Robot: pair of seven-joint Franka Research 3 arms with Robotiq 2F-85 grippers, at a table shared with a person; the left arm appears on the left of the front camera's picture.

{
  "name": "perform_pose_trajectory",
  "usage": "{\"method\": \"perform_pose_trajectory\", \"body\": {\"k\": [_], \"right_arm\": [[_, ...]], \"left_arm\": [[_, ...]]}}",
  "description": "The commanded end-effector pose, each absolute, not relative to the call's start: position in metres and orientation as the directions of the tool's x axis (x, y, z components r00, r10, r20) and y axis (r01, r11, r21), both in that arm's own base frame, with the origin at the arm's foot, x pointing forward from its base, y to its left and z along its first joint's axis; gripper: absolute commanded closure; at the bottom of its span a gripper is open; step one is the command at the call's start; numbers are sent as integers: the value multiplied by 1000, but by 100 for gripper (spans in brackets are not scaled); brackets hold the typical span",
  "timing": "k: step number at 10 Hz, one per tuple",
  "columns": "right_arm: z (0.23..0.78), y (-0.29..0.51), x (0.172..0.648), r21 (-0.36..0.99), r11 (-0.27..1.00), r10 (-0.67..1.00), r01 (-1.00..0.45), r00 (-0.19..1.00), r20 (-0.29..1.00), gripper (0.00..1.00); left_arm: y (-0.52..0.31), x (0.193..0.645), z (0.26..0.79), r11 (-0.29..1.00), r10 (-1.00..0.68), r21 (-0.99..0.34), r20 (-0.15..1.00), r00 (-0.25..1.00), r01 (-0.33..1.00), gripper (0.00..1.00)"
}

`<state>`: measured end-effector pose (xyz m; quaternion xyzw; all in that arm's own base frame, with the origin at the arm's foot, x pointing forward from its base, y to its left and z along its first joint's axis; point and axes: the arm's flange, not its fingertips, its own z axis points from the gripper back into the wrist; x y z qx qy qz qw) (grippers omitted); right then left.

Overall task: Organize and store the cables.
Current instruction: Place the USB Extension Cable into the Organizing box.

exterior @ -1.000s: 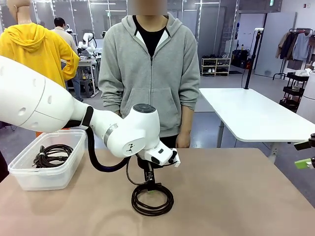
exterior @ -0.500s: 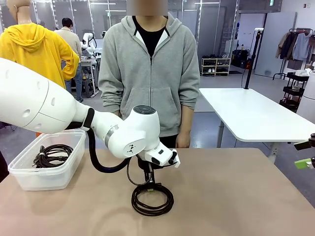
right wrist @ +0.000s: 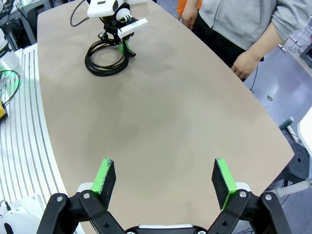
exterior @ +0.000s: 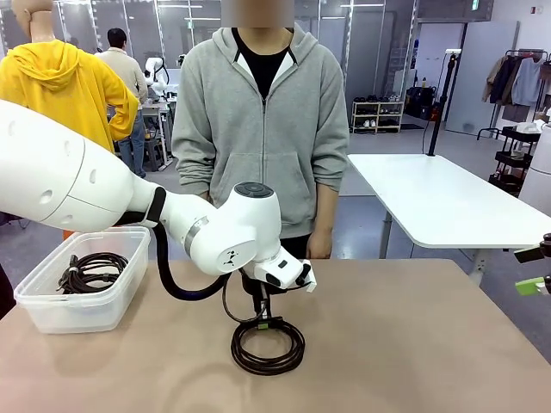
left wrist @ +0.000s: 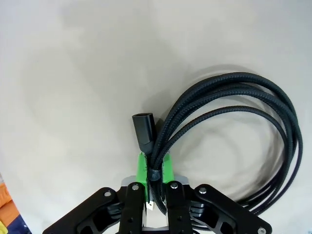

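Gripping a coiled black braided cable (left wrist: 229,136) at its bundled neck, the left gripper (left wrist: 153,170) has its green-padded fingers (left wrist: 141,168) closed on the strands, which pass between the pads with no gap visible. A small black plug end (left wrist: 144,130) lies just beyond the fingertips, to one side of the bundle, and the round coil spreads outward from the fingers across the tan table top (left wrist: 73,73). From the front, the coil (exterior: 268,345) hangs below the fingers with its lower loops touching or nearly touching the table; whether it is fully lifted cannot be told.

The right gripper (right wrist: 163,178) is held above bare table with its fingers spread wide apart and nothing between them, well apart from the coil.

A clear plastic storage bin (exterior: 47,301) stands on the table well to the side of the left gripper, and a dark bundle of cables (exterior: 93,270) already lies inside it. The person in the grey hooded sweatshirt (exterior: 258,129) stands at the far edge with one hand (right wrist: 243,63) hanging by the table, taking no part.

Assessment: the task is partly done. Some cable is stored; the gripped coil is secured but not yet carried to the bin and released. No other loose cable is seen on the table, so this appears to be the last one outstanding.
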<state>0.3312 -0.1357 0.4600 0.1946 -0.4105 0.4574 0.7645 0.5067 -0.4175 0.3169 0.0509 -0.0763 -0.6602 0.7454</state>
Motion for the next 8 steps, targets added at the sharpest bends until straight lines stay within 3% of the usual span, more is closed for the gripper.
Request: {"method": "perform_pose_trajectory", "body": {"k": [1, 4, 7, 8], "right_arm": [[462, -135, 333, -64, 515, 522, -855, 254, 815, 0], [462, -135, 333, -64, 515, 522, -855, 254, 815, 0], [462, -135, 333, -64, 515, 522, -855, 254, 815, 0], [462, -135, 333, -64, 515, 522, -855, 254, 815, 0]], "left_arm": [[-413, 505, 342, 83, -996, 170, 39, 77, 982, 100], [-414, 482, 418, -28, -999, 186, -19, -25, 982, 100], [-422, 469, 440, -85, -996, 219, -13, -84, 972, 100], [-422, 472, 437, -27, -999, 230, -23, -22, 973, 100]]}}
